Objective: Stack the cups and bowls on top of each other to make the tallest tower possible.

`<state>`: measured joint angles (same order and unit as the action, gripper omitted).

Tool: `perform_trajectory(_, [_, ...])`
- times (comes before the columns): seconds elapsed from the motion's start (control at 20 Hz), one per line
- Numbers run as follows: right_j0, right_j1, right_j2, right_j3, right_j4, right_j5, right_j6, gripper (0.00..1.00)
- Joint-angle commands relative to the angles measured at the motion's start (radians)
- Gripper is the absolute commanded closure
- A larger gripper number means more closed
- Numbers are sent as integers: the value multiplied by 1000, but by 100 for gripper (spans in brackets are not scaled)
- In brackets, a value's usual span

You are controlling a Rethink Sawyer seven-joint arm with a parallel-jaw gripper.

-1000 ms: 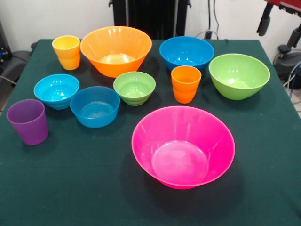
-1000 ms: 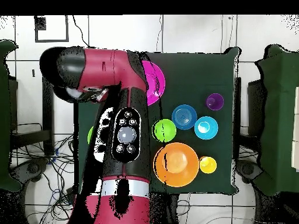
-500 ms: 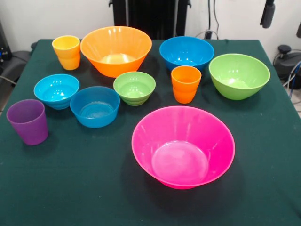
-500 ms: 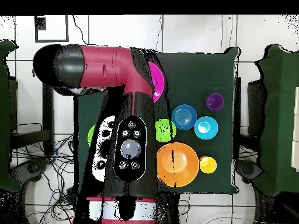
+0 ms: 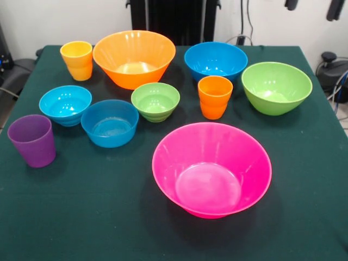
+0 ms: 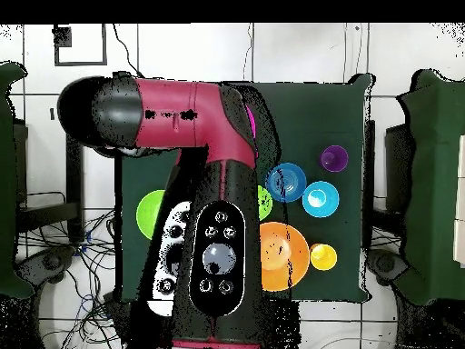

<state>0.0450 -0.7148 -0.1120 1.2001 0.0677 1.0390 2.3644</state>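
Nothing's stacked yet, so the whole tower is left to build. All ten pieces sit apart on the surface: the big pink bowl lower center, the orange cup just above it. The gripper's open and empty.

On the bench, the nearest large bowl is sitting alone in front, right of centre. Behind it the middle cup is standing between the central small bowl on its left and the right-hand medium bowl. Further left, the left small bowl and the nearer small bowl are sitting side by side, with the front-left cup before them. Along the back, the corner cup, the far large bowl and the far medium bowl are lining up left to right
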Motion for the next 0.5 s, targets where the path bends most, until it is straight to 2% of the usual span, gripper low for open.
perform_trajectory(0.05, [-40,-7,87,218,-107,-135,-193,0])
perform_trajectory(0.5, [-47,10,99,292,-143,-271,-126,0])
